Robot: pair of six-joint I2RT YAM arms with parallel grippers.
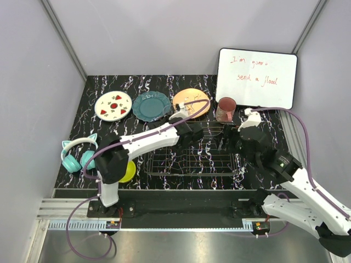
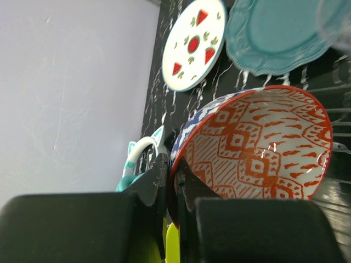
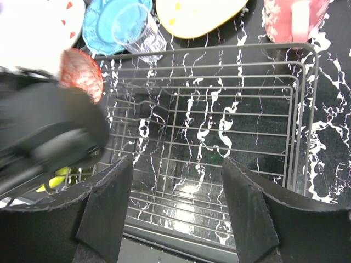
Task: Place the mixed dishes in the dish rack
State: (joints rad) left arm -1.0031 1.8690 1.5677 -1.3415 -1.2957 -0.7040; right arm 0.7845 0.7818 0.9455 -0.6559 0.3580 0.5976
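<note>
My left gripper (image 2: 170, 164) is shut on the rim of the small red-patterned bowl (image 2: 258, 142), which it holds tilted over the left part of the silver wire dish rack (image 1: 189, 160). The right gripper (image 3: 178, 170) stands open above the rack (image 3: 219, 126) with nothing between its fingers. Behind the rack lie the white red-speckled plate (image 1: 113, 106), teal plate (image 1: 151, 106) and orange plate (image 1: 191, 102). The reddish-brown cup (image 1: 225, 109) stands at the rack's far right corner. The clear glass (image 3: 137, 30) stands by the teal plate. The yellow-green bowl (image 1: 129, 171) sits left of the rack.
Teal cat-ear headphones (image 1: 78, 153) lie at the table's left edge. A white board with red writing (image 1: 256, 78) leans at the back right. Grey walls close in the left, back and right sides. The left arm (image 3: 44, 131) reaches across the rack's left side.
</note>
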